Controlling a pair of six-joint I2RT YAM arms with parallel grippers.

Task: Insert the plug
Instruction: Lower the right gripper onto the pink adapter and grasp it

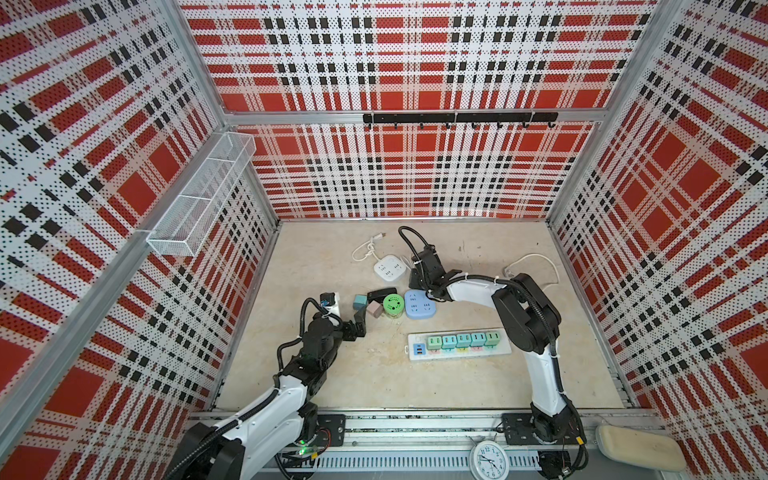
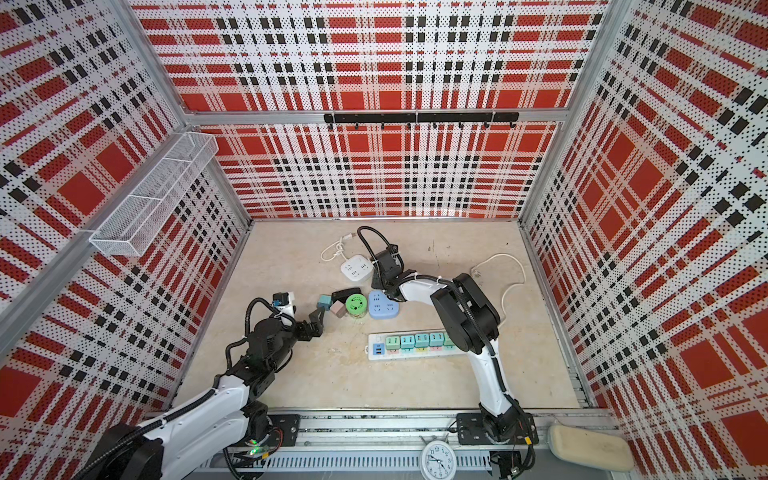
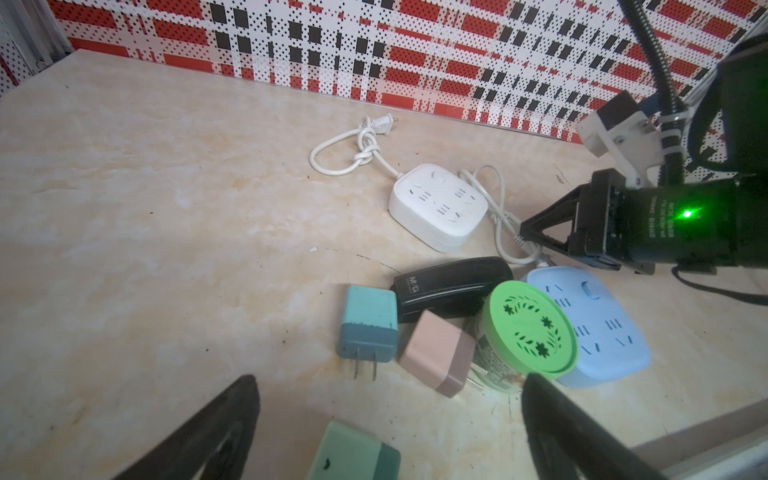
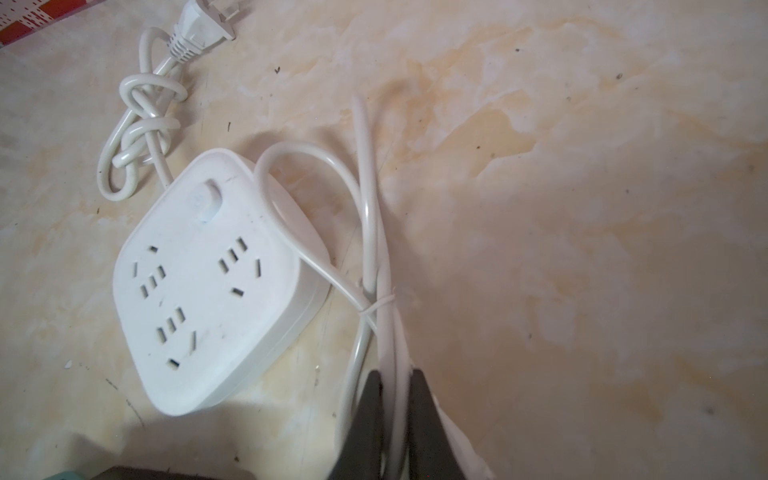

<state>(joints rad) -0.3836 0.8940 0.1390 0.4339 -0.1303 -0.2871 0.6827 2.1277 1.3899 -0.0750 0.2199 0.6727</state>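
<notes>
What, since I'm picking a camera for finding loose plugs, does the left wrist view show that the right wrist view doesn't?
Only the left wrist view: the teal plug, pink plug, black stapler, green-lidded can and blue socket block. Both: the white cable pinched by the right gripper, the white socket block, its knotted cord with a two-pin plug, and the right gripper itself.

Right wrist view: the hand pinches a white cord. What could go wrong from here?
The right hand pinches the tied cord bundle, not a plug; lifting may drag its loop against the white socket box. The open left hand flanks a green adapter; advancing could bump the teal adapter ahead.
</notes>
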